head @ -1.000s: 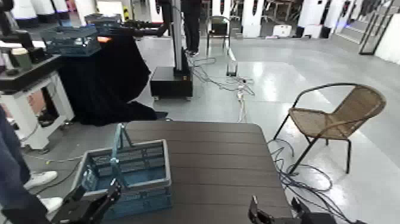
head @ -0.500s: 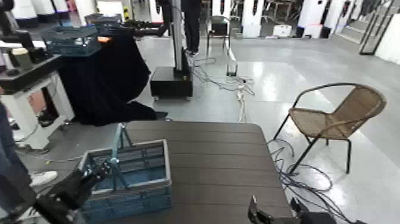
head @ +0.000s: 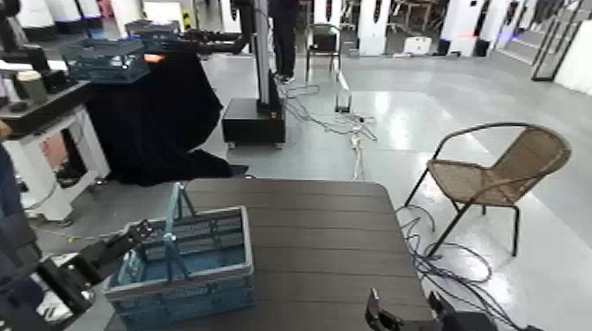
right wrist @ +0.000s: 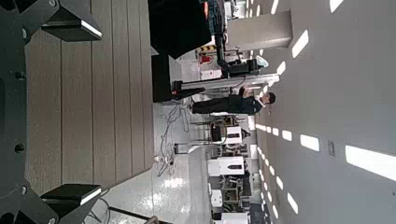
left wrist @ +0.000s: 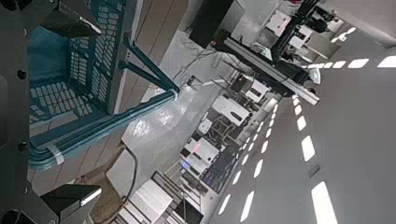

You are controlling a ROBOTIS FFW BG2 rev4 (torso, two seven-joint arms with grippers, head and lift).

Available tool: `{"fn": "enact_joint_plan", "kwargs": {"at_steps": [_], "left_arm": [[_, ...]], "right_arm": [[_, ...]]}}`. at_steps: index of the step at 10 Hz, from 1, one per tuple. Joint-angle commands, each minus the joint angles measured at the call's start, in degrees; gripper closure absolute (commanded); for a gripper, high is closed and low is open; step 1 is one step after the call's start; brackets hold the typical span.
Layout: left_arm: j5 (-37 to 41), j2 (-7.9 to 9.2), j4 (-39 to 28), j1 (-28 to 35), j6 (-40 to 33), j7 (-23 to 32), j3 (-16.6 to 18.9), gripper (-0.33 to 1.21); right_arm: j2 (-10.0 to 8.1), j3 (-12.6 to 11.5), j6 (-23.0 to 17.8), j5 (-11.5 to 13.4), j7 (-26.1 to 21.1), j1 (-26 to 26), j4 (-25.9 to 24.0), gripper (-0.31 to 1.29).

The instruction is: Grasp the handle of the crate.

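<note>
The blue-grey lattice crate (head: 189, 268) stands on the left end of the dark slatted table (head: 326, 246). Its thin handle (head: 169, 227) is raised upright. My left gripper (head: 143, 236) reaches in from the crate's left side, close to the handle at about rim height. In the left wrist view the gripper (left wrist: 73, 112) is open. The handle bar (left wrist: 103, 126) runs across just ahead of the gap between the fingers, above the crate (left wrist: 84, 56). My right gripper (head: 401, 317) waits low at the table's near edge, open over bare slats (right wrist: 73, 110).
A wicker chair (head: 502, 172) stands right of the table, with cables (head: 440, 255) on the floor beside it. A darker blue crate (head: 106, 57) sits on a black-draped stand at back left. A person's leg (head: 11, 211) is at the far left.
My left arm has swung from in front of the crate out to its left side and risen, bringing the open gripper up beside the handle. The right arm has not moved.
</note>
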Motion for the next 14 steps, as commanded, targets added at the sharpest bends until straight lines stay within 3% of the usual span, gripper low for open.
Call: {"fn": "enact_joint_plan", "kwargs": {"at_steps": [1, 5, 8, 10, 14], "left_arm": [[4.28, 2.97, 7.08, -6.27, 3.62, -2.58, -2.15, 0.11], [9.2, 5.96, 20.09, -17.78, 10.3, -7.68, -10.77, 0.11], [13.68, 7.72, 27.2, -24.02, 10.83, -9.17, -17.09, 0.11], [15.88, 7.8, 33.09, -28.42, 10.83, -11.99, -21.4, 0.11], [17.73, 7.36, 38.81, -34.3, 12.5, -15.24, -27.02, 0.15]], "right_arm": [[-0.11, 0.21, 0.16, -0.29, -0.01, -0.41, 0.22, 0.15], [-0.29, 0.57, 0.16, -1.0, 0.08, -0.76, 0.48, 0.15], [-0.38, 1.09, 0.07, -1.79, 0.25, -1.29, 1.01, 0.15], [-0.46, 1.27, -0.02, -2.14, 0.25, -1.55, 1.1, 0.15], [-0.55, 1.53, -0.28, -2.58, 0.43, -1.81, 1.36, 0.15]]}}
